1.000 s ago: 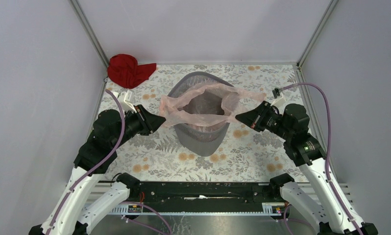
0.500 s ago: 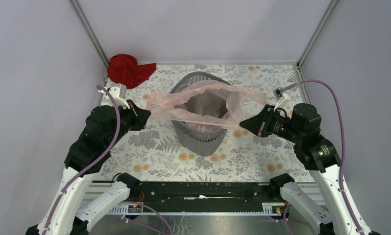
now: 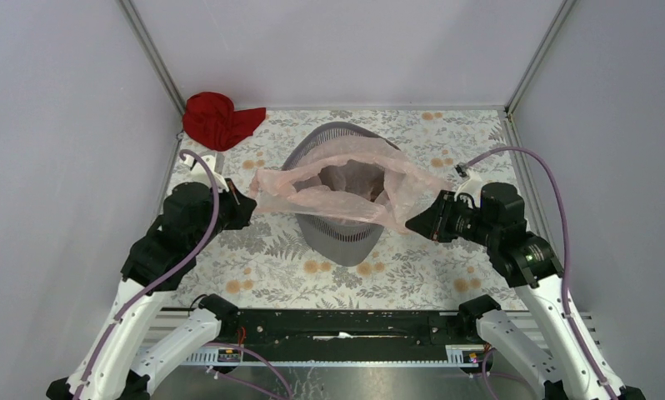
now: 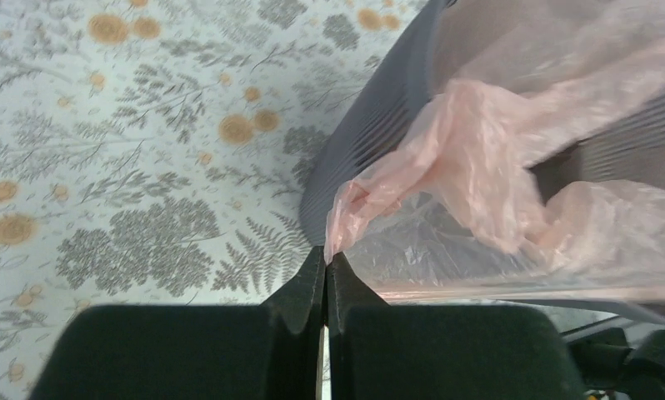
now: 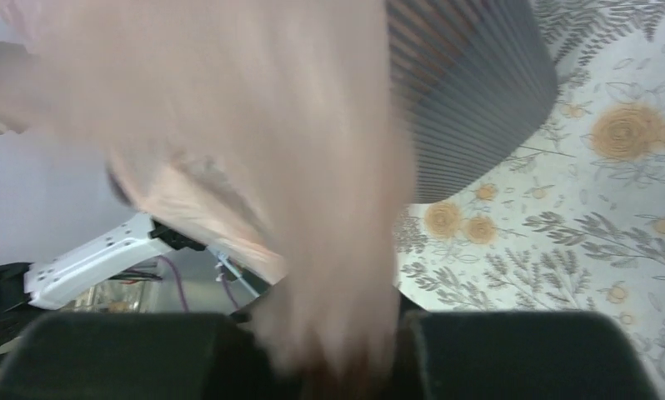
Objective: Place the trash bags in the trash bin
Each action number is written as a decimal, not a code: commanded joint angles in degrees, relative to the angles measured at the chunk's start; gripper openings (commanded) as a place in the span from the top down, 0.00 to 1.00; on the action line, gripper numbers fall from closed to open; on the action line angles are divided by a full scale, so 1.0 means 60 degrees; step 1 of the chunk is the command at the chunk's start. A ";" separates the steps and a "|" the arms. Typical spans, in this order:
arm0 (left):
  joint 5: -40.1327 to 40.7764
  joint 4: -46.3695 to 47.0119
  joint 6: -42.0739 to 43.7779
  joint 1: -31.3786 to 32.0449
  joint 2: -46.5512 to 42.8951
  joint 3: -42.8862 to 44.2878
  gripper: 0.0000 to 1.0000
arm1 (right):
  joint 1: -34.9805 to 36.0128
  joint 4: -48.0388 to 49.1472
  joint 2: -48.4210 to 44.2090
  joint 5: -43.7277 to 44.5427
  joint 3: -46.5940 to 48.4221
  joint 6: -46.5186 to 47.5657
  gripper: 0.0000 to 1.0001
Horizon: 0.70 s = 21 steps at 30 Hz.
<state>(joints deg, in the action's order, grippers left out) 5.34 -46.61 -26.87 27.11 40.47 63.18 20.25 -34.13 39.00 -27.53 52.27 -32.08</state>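
No lettering, label, brand or number is legible anywhere in these views, though the blurred right-wrist view could hide some.

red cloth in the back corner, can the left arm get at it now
Probably not yet. The left gripper is shut on an edge of the trash bag, held over the trash bin with the right gripper on the other side. The table between it and the red cloth looks free, though.

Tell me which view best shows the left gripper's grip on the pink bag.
Left wrist: the left gripper is closed, pinching a corner of the trash bag at its tips. Top external shows that contact small, from above. Right wrist shows blurred pink film, not that grip.
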 commanded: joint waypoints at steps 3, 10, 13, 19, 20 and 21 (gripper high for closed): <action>0.0599 0.0471 -0.0185 -0.0124 -0.0033 -0.1109 1.00 | -0.0021 0.0312 0.0107 0.0701 0.0124 0.0812 0.68; 0.0406 0.0782 -0.0332 -0.0124 -0.0086 -0.1572 1.00 | -0.0021 0.0470 -0.0155 0.0887 0.0625 0.0871 0.39; 0.0424 0.0899 -0.0365 -0.0124 -0.0078 -0.1794 1.00 | -0.0014 0.1911 -0.0140 -0.0247 -0.0118 -0.0358 0.38; 0.0389 0.2008 -0.0987 -0.0124 0.0210 -0.2543 1.00 | -0.0021 0.3984 0.0081 -0.1151 -0.1328 -0.1539 0.52; 0.0221 0.2375 -0.1130 -0.0124 0.0213 -0.2802 1.00 | -0.0022 0.4057 0.0103 -0.1046 -0.1441 -0.1484 0.61; 0.0171 0.2680 -0.1274 -0.0124 0.0210 -0.3038 1.00 | -0.0021 0.4140 0.0142 -0.0950 -0.1666 -0.1446 0.68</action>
<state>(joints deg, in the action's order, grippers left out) 6.87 -39.29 -30.83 26.63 41.12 48.77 20.18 -17.19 39.16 -31.22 44.71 -38.02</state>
